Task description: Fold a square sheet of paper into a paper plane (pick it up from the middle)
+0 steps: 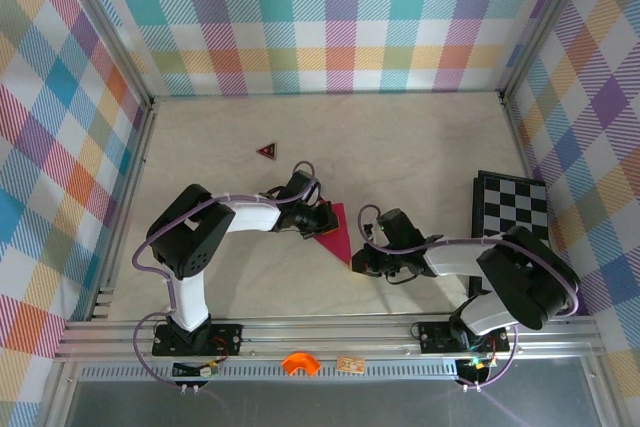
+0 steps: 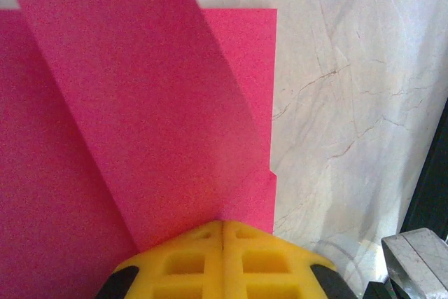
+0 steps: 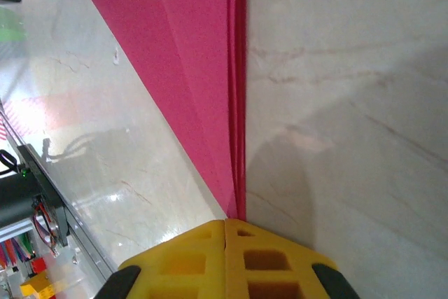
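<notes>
Magenta-pink paper (image 1: 338,234) lies partly folded on the counter (image 1: 420,157), roughly mid-counter, between the two arms. From the top view it reads as a narrow triangle, wide end up, point toward the near edge.

Left pincer (image 1: 322,222) is at the paper's left side. Left wrist view: yellow pads pressed together (image 2: 222,225), clamped on the paper (image 2: 140,138). One flap lifts off the flat layer and curls up and away from the tips, throwing a shadow on the layer below. The right edge of the flat layer is straight, with bare marbled counter (image 2: 350,103) beside it.

Right pincer (image 1: 357,265) is at the paper's near point. Right wrist view: pads together (image 3: 225,223), and the paper (image 3: 189,68) tapers to a point right at the tips. Stacked folded edges run straight up from there. Cannot tell if the point is pinched or only touched.

Black-and-white checkerboard (image 1: 512,209) sits at the counter's right edge, well apart from the paper. Small dark red triangle (image 1: 267,150) lies beyond the left arm, apart from the paper. Orange piece (image 1: 300,363) sits on the front rail between the arm bases.
</notes>
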Controlling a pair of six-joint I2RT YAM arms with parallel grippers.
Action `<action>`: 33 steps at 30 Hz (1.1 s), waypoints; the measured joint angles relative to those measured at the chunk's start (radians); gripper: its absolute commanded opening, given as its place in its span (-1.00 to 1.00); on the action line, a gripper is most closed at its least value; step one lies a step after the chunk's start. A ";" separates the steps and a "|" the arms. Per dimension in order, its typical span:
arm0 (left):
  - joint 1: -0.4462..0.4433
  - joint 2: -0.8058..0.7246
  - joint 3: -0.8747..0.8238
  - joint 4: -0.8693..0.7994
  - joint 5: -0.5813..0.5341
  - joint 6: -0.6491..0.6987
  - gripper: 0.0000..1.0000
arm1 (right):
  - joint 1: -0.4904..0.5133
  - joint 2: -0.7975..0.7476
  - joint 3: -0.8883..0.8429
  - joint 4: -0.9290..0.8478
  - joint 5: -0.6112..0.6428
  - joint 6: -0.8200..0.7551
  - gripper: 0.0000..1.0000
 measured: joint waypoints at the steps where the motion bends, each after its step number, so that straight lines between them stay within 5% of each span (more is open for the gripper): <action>1: 0.000 0.000 0.000 0.000 0.000 0.000 -1.00 | 0.000 -0.009 0.000 -0.017 -0.002 -0.003 -1.00; 10: 0.000 0.000 0.000 0.002 0.000 0.000 -1.00 | -0.010 -0.110 0.071 -0.175 -0.004 0.014 -1.00; 23: 0.000 0.001 0.000 0.002 0.000 0.000 -1.00 | -0.033 0.226 0.355 -0.157 -0.003 0.040 -1.00; 33: 0.000 0.003 0.000 0.010 0.000 0.000 -1.00 | -0.051 0.285 0.309 -0.069 -0.018 0.037 -1.00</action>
